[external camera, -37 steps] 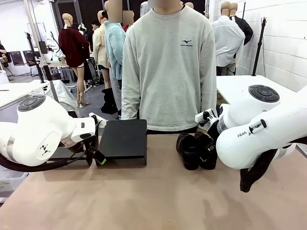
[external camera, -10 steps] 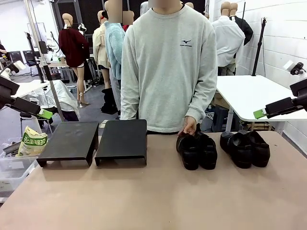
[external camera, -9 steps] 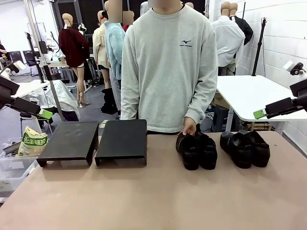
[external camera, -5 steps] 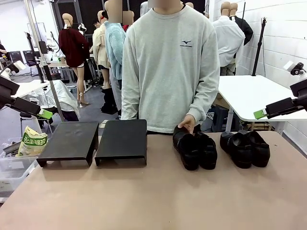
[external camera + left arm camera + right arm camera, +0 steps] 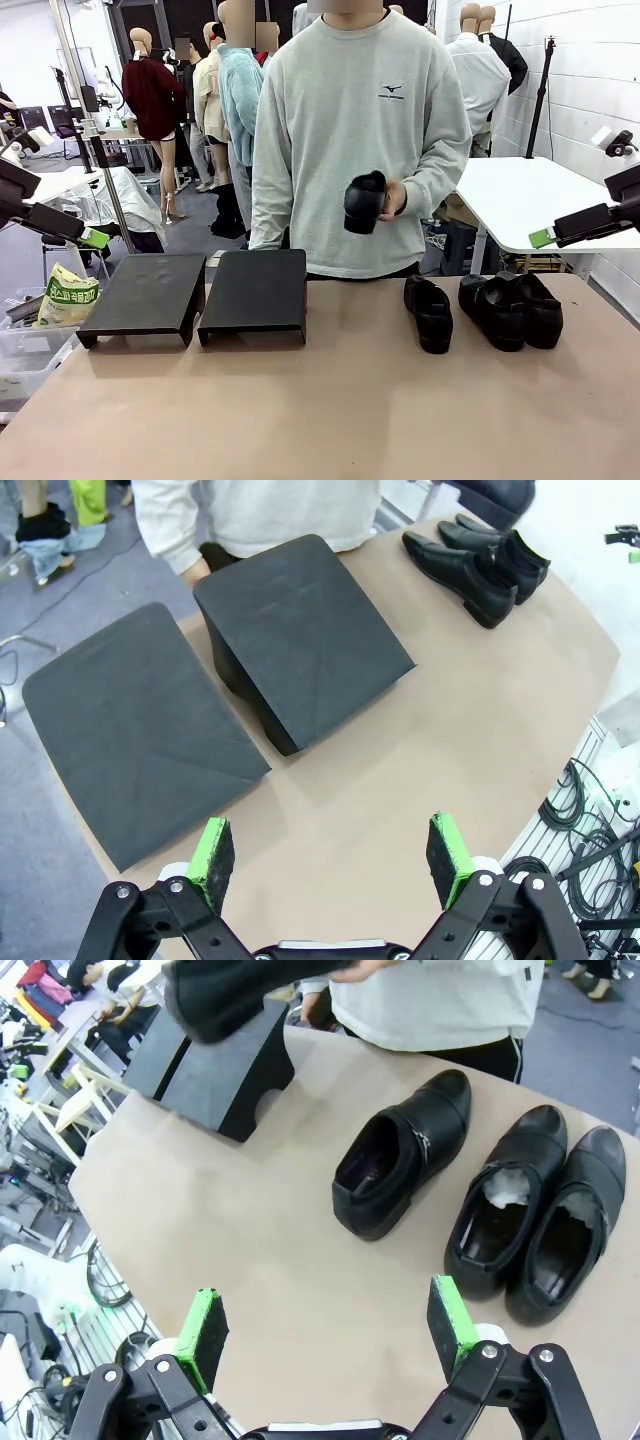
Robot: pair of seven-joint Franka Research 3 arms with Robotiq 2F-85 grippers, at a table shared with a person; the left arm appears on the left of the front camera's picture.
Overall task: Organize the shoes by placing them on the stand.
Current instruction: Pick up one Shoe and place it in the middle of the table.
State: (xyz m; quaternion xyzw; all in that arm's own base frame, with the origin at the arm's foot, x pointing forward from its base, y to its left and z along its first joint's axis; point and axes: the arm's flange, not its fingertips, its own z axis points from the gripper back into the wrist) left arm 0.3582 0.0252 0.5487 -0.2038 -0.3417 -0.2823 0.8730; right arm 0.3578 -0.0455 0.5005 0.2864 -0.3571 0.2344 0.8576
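Observation:
A person's hand (image 5: pixel 393 197) holds one black shoe (image 5: pixel 364 202) at chest height above the table; the same shoe (image 5: pixel 240 990) fills the top of the right wrist view. Three more black shoes lie on the table at the right: a single one (image 5: pixel 428 313) and a pair (image 5: pixel 510 308), also seen as the single shoe (image 5: pixel 400 1155) and the pair (image 5: pixel 535 1215). Two black stands (image 5: pixel 140 295) (image 5: pixel 256 290) sit side by side at the left. My left gripper (image 5: pixel 328 855) hangs open high above the stands (image 5: pixel 300 635). My right gripper (image 5: pixel 327 1338) is open above the shoes.
In the front view my left gripper (image 5: pixel 93 238) is at the left edge and my right gripper (image 5: pixel 543 237) at the right edge, both raised off the tan table (image 5: pixel 320 410). A white table (image 5: pixel 520 195) stands behind on the right. A snack bag (image 5: pixel 68 296) lies beyond the table's left edge.
The person has lifted the left shoe of the middle pair off the table to chest height. Both arms, low over the table several seconds ago, are pulled back and raised.

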